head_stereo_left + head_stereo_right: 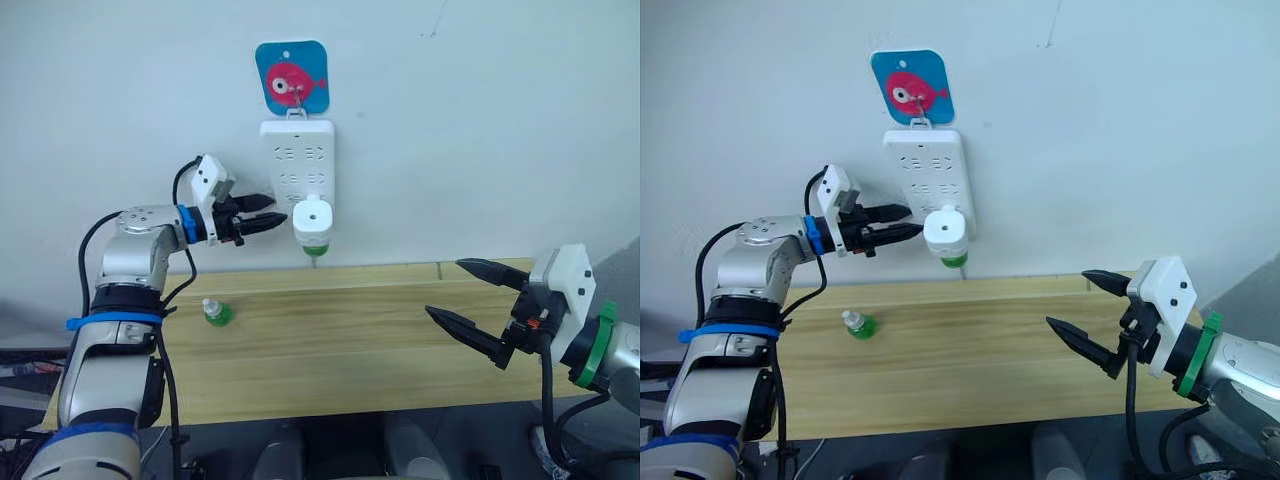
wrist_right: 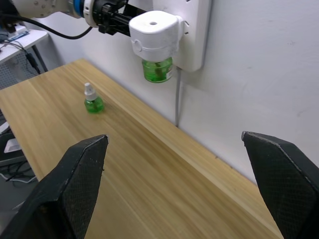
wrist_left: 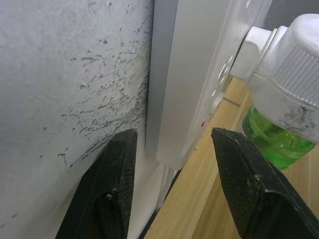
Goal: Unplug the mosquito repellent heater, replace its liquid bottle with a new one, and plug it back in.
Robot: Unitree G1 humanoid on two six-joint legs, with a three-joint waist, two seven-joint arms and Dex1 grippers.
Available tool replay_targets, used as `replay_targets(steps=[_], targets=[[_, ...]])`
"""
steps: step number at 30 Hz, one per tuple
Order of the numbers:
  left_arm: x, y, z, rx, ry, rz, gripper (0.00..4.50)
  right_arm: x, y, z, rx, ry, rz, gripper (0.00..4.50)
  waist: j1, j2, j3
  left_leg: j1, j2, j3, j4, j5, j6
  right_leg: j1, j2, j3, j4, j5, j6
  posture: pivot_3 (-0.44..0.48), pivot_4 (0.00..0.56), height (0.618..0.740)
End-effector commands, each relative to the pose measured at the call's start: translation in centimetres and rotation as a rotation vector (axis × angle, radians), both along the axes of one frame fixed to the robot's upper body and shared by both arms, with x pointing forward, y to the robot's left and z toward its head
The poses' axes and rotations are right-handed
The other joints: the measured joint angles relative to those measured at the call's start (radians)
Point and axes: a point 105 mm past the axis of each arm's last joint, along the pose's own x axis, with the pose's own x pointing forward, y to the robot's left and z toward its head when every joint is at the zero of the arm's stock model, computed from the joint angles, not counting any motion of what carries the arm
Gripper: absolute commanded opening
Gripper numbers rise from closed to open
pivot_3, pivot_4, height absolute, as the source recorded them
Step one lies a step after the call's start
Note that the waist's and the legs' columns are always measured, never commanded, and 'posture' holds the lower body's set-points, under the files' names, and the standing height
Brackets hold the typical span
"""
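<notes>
The white mosquito repellent heater (image 1: 312, 218) is plugged into the lower right of a wall power strip (image 1: 296, 158). The green liquid bottle (image 1: 315, 249) hangs screwed in beneath it, its neck hidden inside the heater. My left gripper (image 1: 275, 211) is open just to the left of the heater at the same height, its fingers pointing at it without touching; in the left wrist view the fingers (image 3: 117, 169) frame the strip's edge. The new one (image 1: 215, 313), green with a white cap, stands on the wooden table (image 1: 350, 340) at the left. My right gripper (image 1: 443, 287) hangs open over the table's right end.
A blue plaque with a red fish (image 1: 291, 78) holds the power strip on the white wall. The strip's white cable (image 2: 178, 102) runs down behind the table's back edge. The table lies well below my right gripper.
</notes>
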Motion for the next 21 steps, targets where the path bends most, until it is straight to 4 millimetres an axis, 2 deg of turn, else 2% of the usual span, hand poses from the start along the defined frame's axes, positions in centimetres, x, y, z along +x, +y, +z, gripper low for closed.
replay_targets(steps=[1, 6, 12, 17, 21], targets=[[0.5, -0.8, 1.9, 0.009, -0.071, -0.029, 2.48, -0.4, 0.7, 0.9, -0.001, -0.039, 0.026, 4.5, 0.001, 0.0, 0.002, 0.0, 0.0, 0.0, 0.0, 0.001, 0.0, 0.0, 0.0, 0.0, 0.0, 0.001, 0.0, -0.238, 0.214, 0.74], [0.5, -2.0, 2.7, 0.012, -0.073, -0.106, 2.48, -0.5, 0.8, 1.0, -0.002, -0.031, 0.025, 4.5, 0.003, -0.002, 0.01, 0.0, -0.001, -0.001, 0.0, 0.003, 0.0, 0.0, 0.0, -0.001, 0.0, 0.002, 0.0, -0.239, 0.216, 0.74], [1.2, -1.7, 3.6, 0.026, -0.131, -0.078, 2.48, -0.6, 0.7, 0.9, -0.006, -0.021, 0.029, 4.5, 0.008, -0.003, 0.014, -0.002, -0.001, -0.003, 0.0, 0.004, -0.001, 0.0, 0.0, -0.003, 0.0, 0.002, 0.0, -0.243, 0.213, 0.74], [0.2, -3.1, 3.5, 0.037, -0.134, -0.167, 2.48, -0.7, 0.6, 0.7, -0.001, -0.009, 0.037, 4.5, 0.009, -0.005, 0.016, -0.002, 0.0, -0.003, 0.0, 0.006, -0.001, 0.0, 0.0, -0.003, 0.0, 0.004, 0.0, -0.241, 0.209, 0.74], [1.1, -3.3, 4.8, 0.031, -0.221, -0.105, 2.48, -0.7, 0.6, 0.6, -0.003, -0.004, 0.044, 4.5, 0.013, -0.005, 0.017, -0.004, -0.001, -0.003, -0.001, 0.006, -0.001, -0.001, -0.001, -0.004, -0.001, 0.004, 0.0, -0.24, 0.206, 0.74]])
